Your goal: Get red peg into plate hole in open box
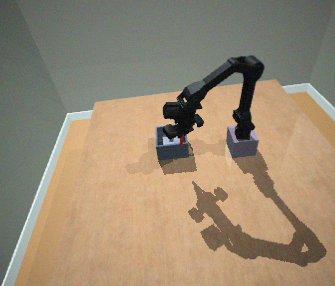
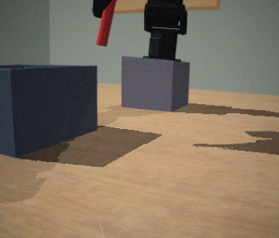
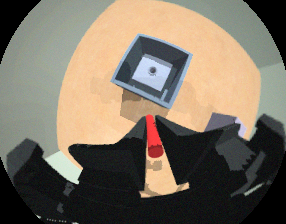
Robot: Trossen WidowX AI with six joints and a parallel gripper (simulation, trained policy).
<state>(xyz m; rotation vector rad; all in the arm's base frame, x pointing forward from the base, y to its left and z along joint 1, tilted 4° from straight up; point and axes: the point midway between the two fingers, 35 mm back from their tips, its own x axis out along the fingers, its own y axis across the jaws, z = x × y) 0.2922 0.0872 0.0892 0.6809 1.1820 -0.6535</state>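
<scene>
The red peg is held by my gripper, which is shut on it. In the exterior view the peg hangs tilted in the air, its lower end above the rim level of the box. The open blue-grey box stands on the table. In the wrist view the pale plate lies at its bottom, with a round dark hole near the middle. The peg is outside the hole. The exterior view cuts off most of the gripper and the peg's upper end.
The arm's base stands on a purple-grey block, to the right of the box in the top view. The wooden table carries shadows of the arm and the box.
</scene>
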